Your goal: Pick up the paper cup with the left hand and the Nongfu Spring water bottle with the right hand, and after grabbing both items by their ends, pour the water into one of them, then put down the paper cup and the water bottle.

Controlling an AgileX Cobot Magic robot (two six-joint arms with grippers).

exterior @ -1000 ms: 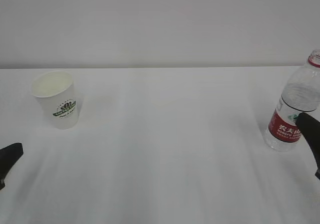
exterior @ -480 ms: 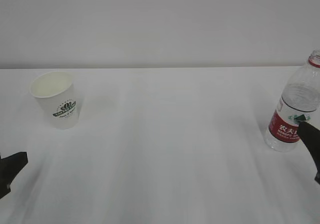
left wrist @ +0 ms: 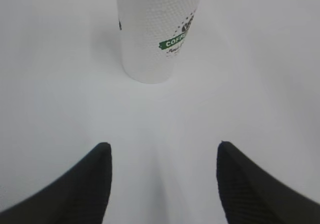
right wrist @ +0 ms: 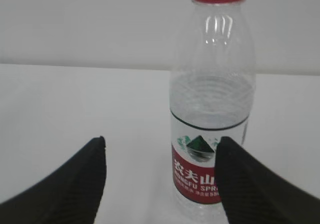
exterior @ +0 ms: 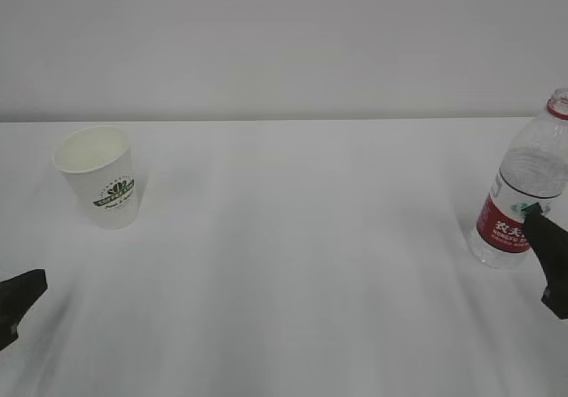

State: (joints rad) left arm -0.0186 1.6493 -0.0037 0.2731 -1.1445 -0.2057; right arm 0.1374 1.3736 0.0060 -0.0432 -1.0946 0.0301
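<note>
At twelve o'clock of our spread left claw (left wrist: 162,184) stands the upright paper cup (left wrist: 156,31); the bottle (right wrist: 212,114) likewise faces our spread right claw (right wrist: 162,179).

Bright, flat, even light fills all three views, and the white table (exterior: 293,264) and pale wall (exterior: 284,42) nearly merge, so contrast is low. The exterior view is soft and slightly hazy; the paper cup (exterior: 98,177) casts only a faint, diffuse shadow to its right, and the water bottle (exterior: 525,188) has a weak one at its base. In the left wrist view the cup's print is fairly sharp while the dark fingers (left wrist: 75,194) at the bottom edge are blurred. In the right wrist view the bottle's label is legible but soft, small highlights glint on the clear plastic, and the near fingers (right wrist: 65,189) are out of focus
</note>
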